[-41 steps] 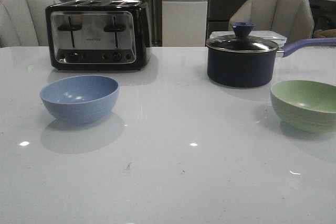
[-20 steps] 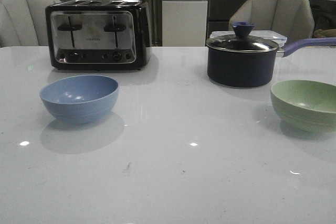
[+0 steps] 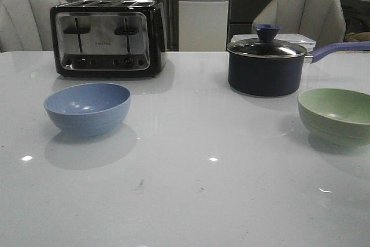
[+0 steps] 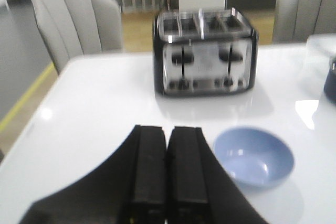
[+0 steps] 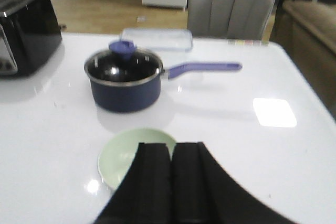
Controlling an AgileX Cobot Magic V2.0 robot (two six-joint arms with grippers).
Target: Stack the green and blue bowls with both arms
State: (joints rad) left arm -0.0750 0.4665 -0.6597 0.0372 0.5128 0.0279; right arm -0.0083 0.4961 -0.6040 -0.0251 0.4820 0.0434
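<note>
Blue bowl: matte, round, at 9 o'clock on the glossy white table, well apart from the green bowl at 3 o'clock, near the right edge. Bare tabletop lies between them. Chrome toaster at 11; navy lidded pot at 1. Left gripper and right gripper: fingers pressed together, holding nothing.

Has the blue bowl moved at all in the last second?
No. The blue bowl sits in the same spot in front of the toaster.
</note>
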